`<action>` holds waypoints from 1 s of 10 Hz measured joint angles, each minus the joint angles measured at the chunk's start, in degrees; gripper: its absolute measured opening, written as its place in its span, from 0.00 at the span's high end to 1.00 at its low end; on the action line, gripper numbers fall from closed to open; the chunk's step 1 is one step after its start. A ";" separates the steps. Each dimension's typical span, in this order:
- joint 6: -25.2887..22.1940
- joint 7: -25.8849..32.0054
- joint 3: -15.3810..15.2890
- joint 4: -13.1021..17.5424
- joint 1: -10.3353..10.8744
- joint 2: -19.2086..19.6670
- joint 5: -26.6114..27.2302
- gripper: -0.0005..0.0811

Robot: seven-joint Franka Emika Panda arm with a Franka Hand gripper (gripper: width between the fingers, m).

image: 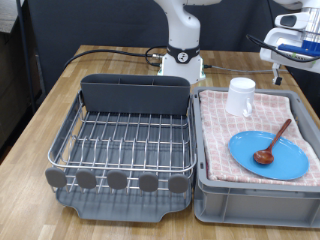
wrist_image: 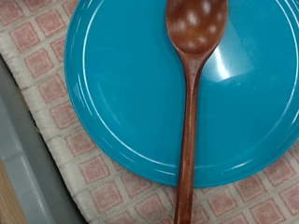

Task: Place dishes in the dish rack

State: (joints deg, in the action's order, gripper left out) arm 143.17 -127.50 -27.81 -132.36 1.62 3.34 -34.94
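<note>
The light-blue plate (image: 285, 163) lies flat on the pink checked cloth in the grey tub, at the exterior view's right. The dark-brown wooden spoon (image: 272, 143) lies across it, bowl on the plate, handle reaching past the rim. The white mug (image: 240, 96) stands upside down on the cloth behind them. The dish rack (image: 125, 135) stands to the left of the tub with nothing in it. My gripper (image: 280, 66) hangs high at the top right, above the tub's far corner, touching nothing. The wrist view looks down on the plate (wrist_image: 121, 93) and spoon (wrist_image: 192, 112); no fingers show there.
The grey tub (image: 255, 198) sits right beside the rack on the wooden table. Its checked cloth (wrist_image: 37, 56) and grey rim (wrist_image: 19, 159) show in the wrist view. The robot base (image: 183, 60) and a black cable stand behind the rack.
</note>
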 joint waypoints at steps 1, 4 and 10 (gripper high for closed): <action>1.04 -0.65 0.38 -0.01 0.00 1.15 -1.49 0.01; 3.95 -2.25 1.75 -0.02 0.00 4.31 -4.80 0.01; 10.22 -9.35 4.71 -0.25 0.24 10.45 -15.02 0.01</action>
State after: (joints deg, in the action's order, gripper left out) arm 153.39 -136.85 -23.10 -132.61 1.86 13.79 -49.95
